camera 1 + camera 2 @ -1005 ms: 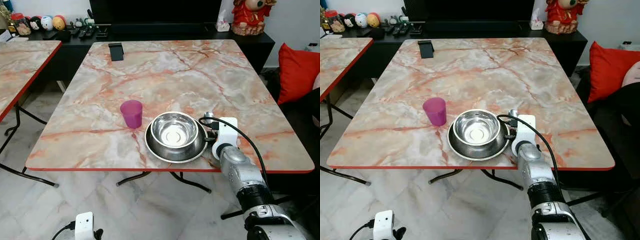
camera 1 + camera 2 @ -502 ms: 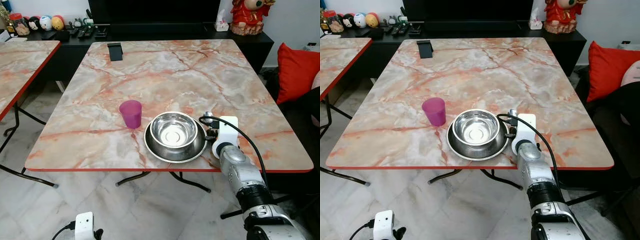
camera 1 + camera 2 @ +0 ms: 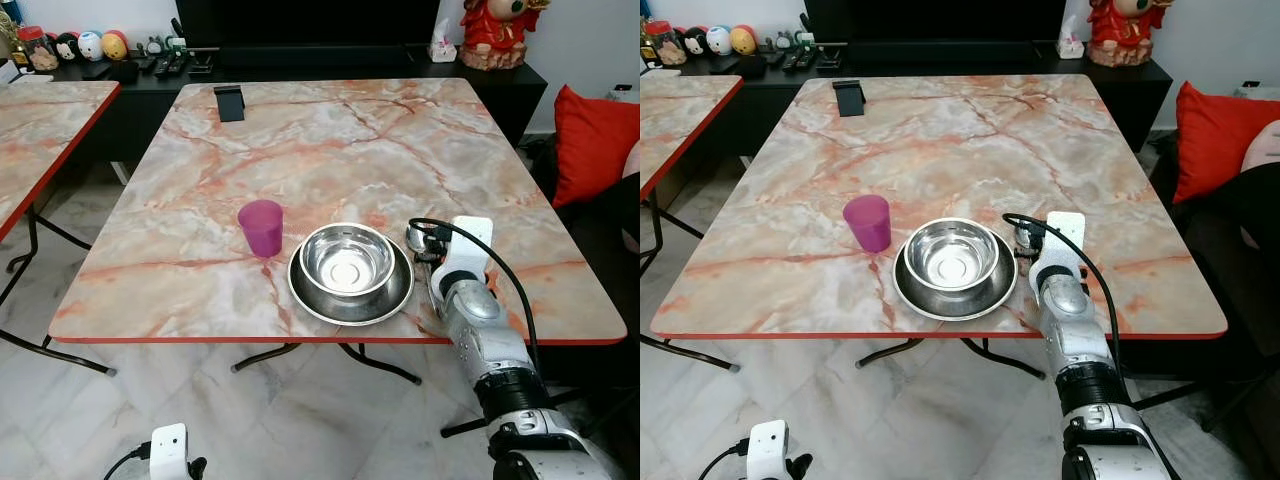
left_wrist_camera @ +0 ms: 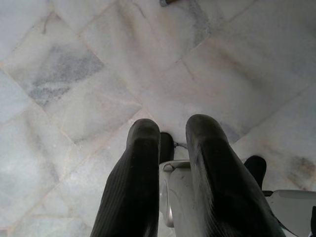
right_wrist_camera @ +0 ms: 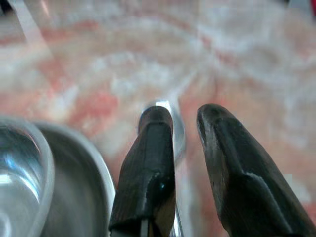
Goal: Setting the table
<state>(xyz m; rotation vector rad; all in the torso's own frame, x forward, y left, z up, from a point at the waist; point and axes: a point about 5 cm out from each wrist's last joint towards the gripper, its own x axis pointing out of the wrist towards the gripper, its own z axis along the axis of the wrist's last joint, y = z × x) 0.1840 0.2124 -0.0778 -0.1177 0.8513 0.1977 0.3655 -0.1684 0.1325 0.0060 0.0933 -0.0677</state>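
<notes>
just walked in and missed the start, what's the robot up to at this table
The robot is laying a place setting at the near edge of the marble table. A steel bowl sits in a steel plate, with a purple cup just left of them. The right gripper hovers low over the tabletop right beside the plate, with what looks like a metal utensil, blurred, lying beneath its open, empty jaws. The left gripper hangs idle over the floor.
</notes>
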